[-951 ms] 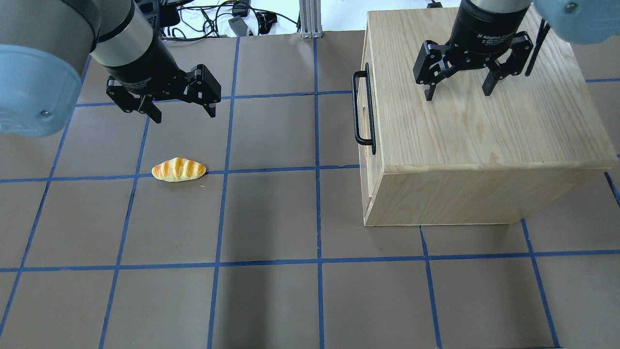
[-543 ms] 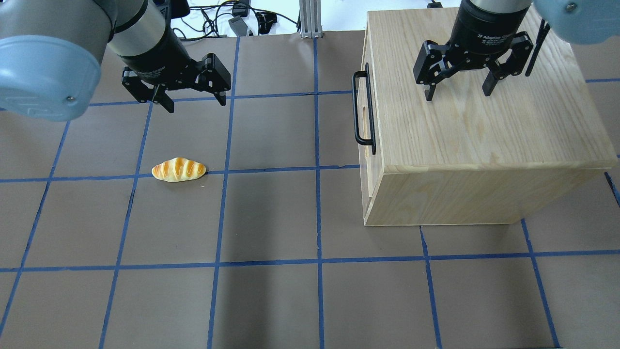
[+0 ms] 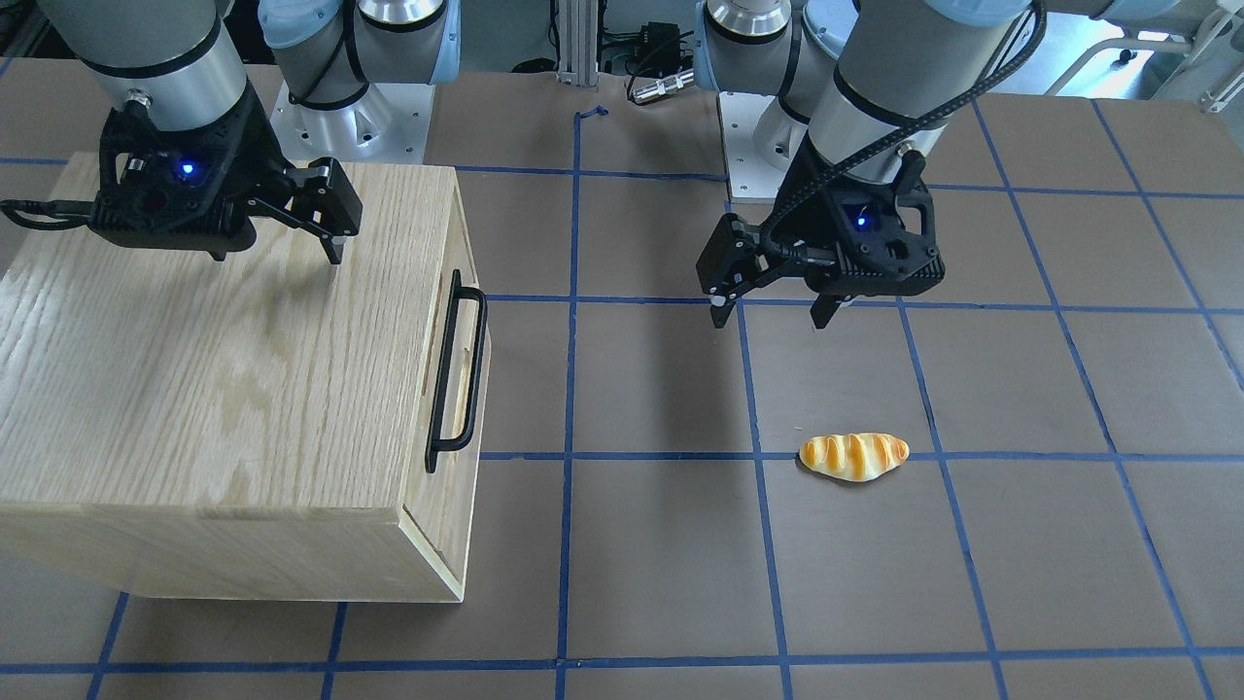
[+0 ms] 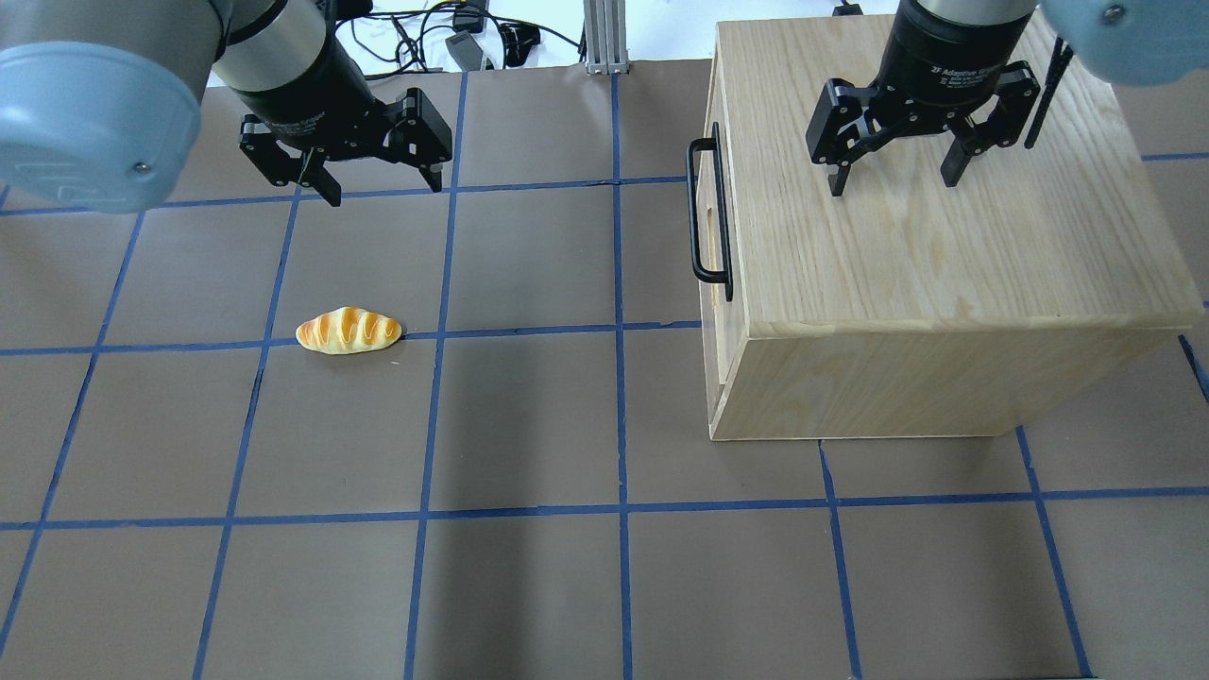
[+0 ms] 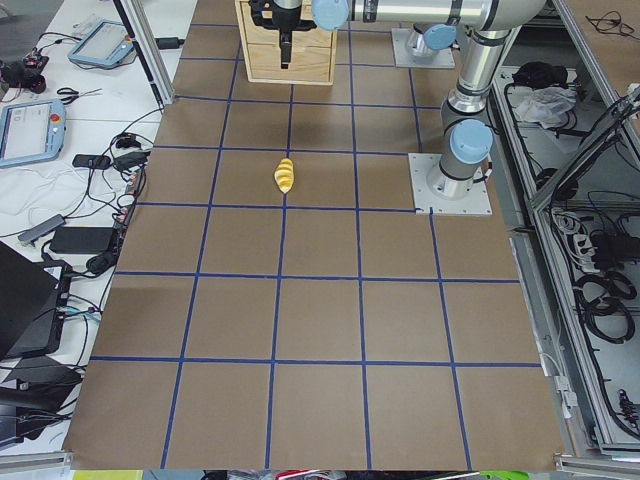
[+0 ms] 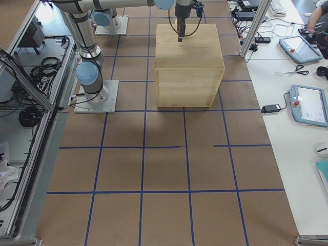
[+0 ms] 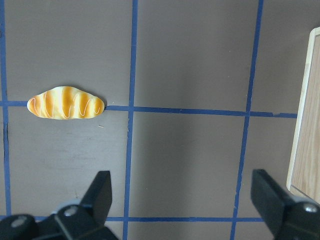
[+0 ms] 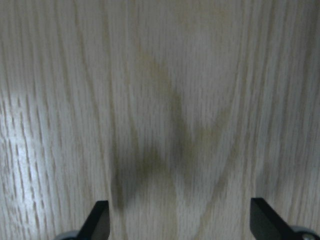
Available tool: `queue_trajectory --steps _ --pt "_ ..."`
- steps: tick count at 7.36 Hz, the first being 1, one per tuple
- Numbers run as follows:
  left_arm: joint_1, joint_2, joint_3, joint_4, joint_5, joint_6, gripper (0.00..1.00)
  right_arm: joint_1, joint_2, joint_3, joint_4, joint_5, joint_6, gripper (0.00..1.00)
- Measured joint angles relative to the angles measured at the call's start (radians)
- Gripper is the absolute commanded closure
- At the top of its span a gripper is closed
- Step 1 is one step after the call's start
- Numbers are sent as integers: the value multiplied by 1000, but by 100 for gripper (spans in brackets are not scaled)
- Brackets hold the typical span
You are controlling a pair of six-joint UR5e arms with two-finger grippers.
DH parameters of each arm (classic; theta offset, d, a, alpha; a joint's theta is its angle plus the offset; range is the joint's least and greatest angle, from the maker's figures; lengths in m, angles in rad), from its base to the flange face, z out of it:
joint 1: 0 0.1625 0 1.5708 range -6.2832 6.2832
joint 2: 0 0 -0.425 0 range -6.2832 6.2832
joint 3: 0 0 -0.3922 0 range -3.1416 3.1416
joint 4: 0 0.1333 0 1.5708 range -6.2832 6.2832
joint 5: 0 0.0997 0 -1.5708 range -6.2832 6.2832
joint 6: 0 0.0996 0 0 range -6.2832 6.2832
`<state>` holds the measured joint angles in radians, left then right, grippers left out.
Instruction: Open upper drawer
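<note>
The upper drawer [image 3: 437,486] sits shut in the face of the oak cabinet [image 4: 926,264]. Its long black bar handle [image 4: 694,208] shows in the overhead view and in the front-facing view [image 3: 474,369]. My left gripper [image 4: 383,189] is open and empty, hanging over the table well to the left of the handle. It also shows in the front-facing view [image 3: 768,321] and in its wrist view [image 7: 182,200]. My right gripper [image 4: 893,184] is open and empty just above the cabinet's top. It also shows in the front-facing view [image 3: 277,255] and in its wrist view [image 8: 180,220].
A toy bread roll [image 4: 349,331] lies on the brown mat with its blue tape grid, farther from me than my left gripper. It also shows in the left wrist view [image 7: 66,105]. The cabinet's edge [image 7: 305,125] shows at that view's right side.
My left gripper has moved toward the table's far edge and a little toward the cabinet. The right gripper and the drawer have not moved.
</note>
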<state>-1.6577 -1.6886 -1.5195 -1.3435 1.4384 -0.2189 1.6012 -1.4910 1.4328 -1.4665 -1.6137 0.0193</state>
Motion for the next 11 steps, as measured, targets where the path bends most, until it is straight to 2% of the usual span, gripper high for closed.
queue_trajectory --steps 3,5,8,11 --pt "-103 -125 36 184 -110 -218 0 0 0 0 0 0 1 0" --pt "-150 -164 66 216 -156 -285 0 0 0 0 0 0 0 0" --pt "-183 -201 67 232 -211 -285 0 0 0 0 0 0 -1 0" --pt "-213 -230 65 243 -223 -282 0 0 0 0 0 0 0 0"
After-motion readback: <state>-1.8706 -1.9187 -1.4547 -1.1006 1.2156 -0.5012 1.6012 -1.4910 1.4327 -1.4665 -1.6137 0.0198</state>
